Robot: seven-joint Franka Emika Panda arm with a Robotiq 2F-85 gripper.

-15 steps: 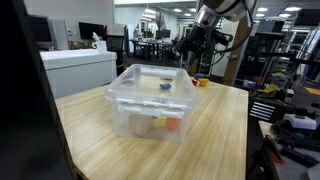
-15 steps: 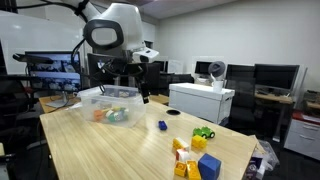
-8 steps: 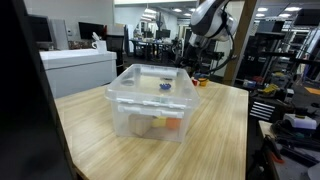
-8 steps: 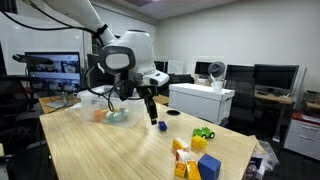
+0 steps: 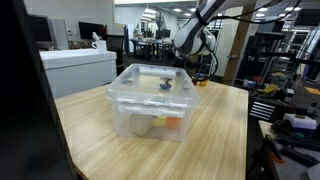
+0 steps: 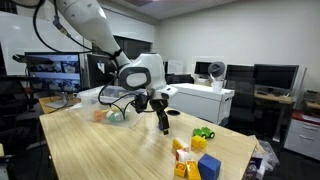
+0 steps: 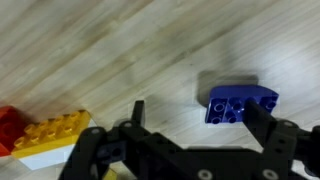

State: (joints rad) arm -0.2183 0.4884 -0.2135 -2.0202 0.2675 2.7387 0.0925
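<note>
Clearly spread, the pincer (image 7: 198,125) overhangs one blue brick (image 7: 240,103), one yellow (image 7: 55,128), perhaps one red (image 7: 8,124)

The arm (image 6: 88,22) arches from the far left toward the right and bends down at the wrist (image 6: 140,78). The end effector (image 6: 163,122) hangs low, pointing straight down, its two fingers (image 7: 138,108) spread wide and gripping nothing.

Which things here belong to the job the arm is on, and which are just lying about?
In hand:
- open fingers
- blue block beneath them

Lying about:
- yellow brick
- red brick
- clear bin with pieces inside
- green block
</note>
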